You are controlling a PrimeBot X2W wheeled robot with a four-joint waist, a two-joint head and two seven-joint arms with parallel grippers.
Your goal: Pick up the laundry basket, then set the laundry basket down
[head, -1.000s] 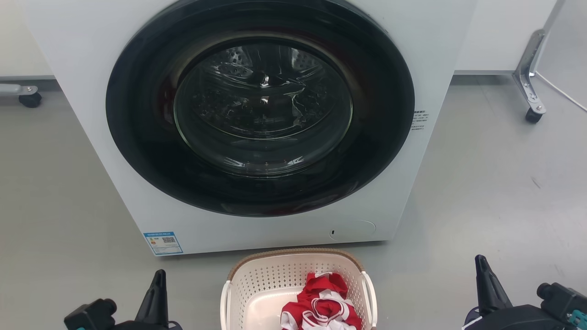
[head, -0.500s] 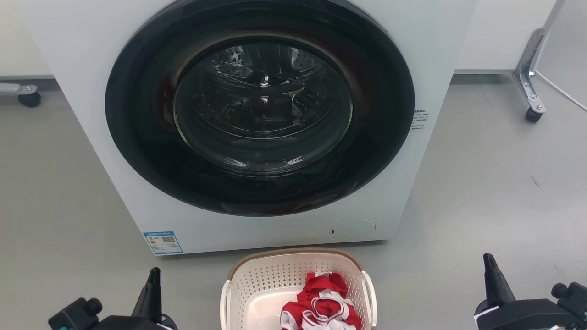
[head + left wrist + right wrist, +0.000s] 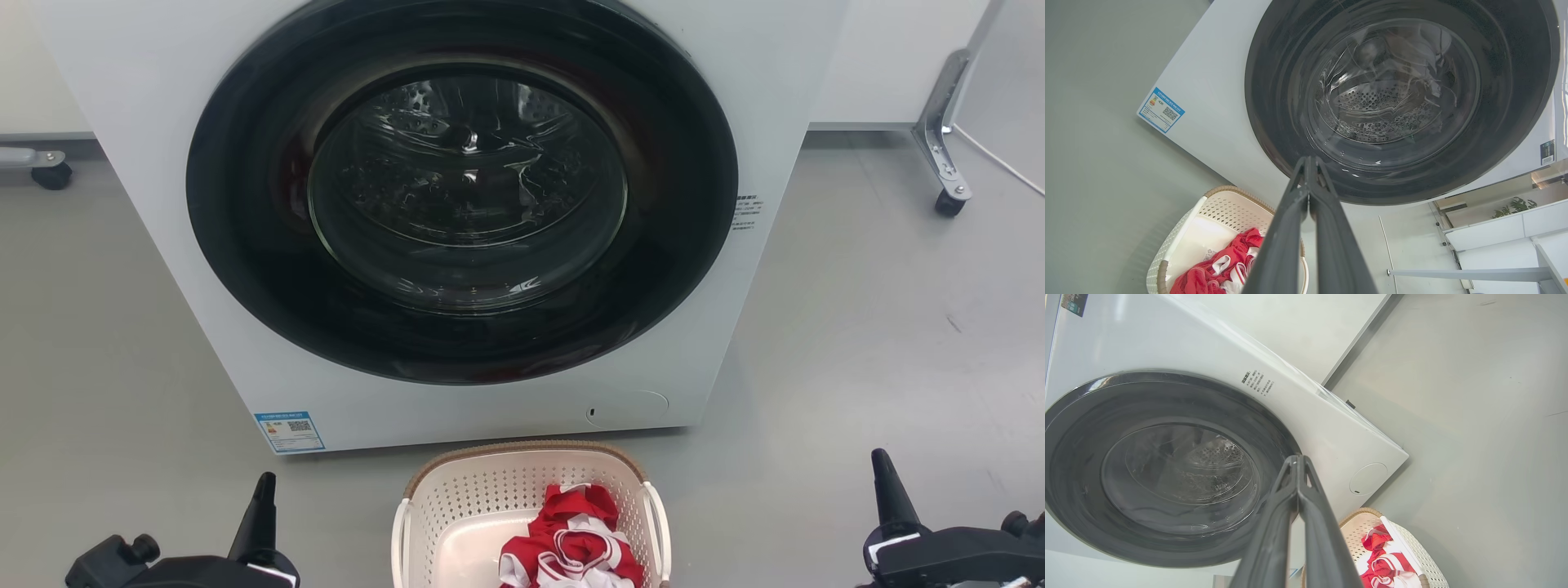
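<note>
Standing on the gray floor (image 3: pixel 857 343) and taking up most of the head view is a white washing machine (image 3: pixel 155 204). Its round dark door (image 3: pixel 245 245) is facing the robot and is sitting shut over the drum. The laundry basket (image 3: pixel 465 498) is resting upright on the floor just in front of the machine, below the middle of the door, a narrow strip of floor away from the cabinet. One curved, brown-rimmed end is pointing at the machine, and the two white handles are running along the sides to the machine's left and right. The end away from the machine is running off the picture, so which axis is the longer one cannot be told. A crumpled red and white garment (image 3: pixel 571 547) is lying in the half of the basket under the machine's right side. The left gripper (image 3: pixel 264 486) is hanging in front of the machine's lower left corner, well apart from the basket, its fingers pressed together on nothing. The right gripper (image 3: pixel 882 465) is hanging beyond the machine's right side, likewise pinched together and empty. A small blue sticker (image 3: pixel 289 431) is showing at the machine's lower left corner.
</note>
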